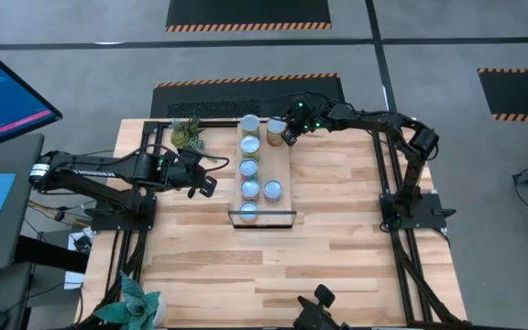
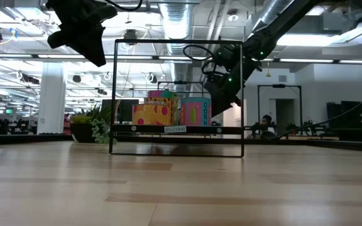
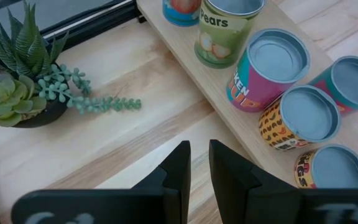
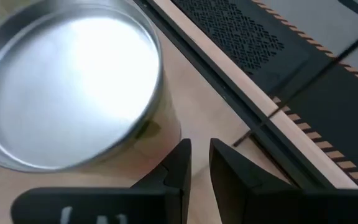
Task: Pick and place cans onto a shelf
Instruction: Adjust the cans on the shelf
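The shelf [image 1: 282, 170], a narrow light-wood board with a black frame [image 1: 262, 220] at its near end, lies in mid-table. Several cans with silver-blue tops stand upright on it, in a row [image 1: 248, 168] and beside it [image 1: 272, 191]; they also show in the left wrist view [image 3: 272, 59]. My right gripper [image 1: 289, 134] is slightly open and empty just right of the far-right can [image 1: 275, 126], whose shiny top fills the right wrist view [image 4: 70, 93]. My left gripper [image 1: 205, 184] is slightly open and empty above the table, left of the shelf.
A small green succulent [image 1: 188, 134] stands at the far left of the shelf and also shows in the left wrist view [image 3: 17, 87]. Another plant [image 1: 136, 307] is at the near left corner. A monitor [image 1: 3, 92] stands beyond the left edge. Bare tabletop [image 1: 337, 257] lies near and right.
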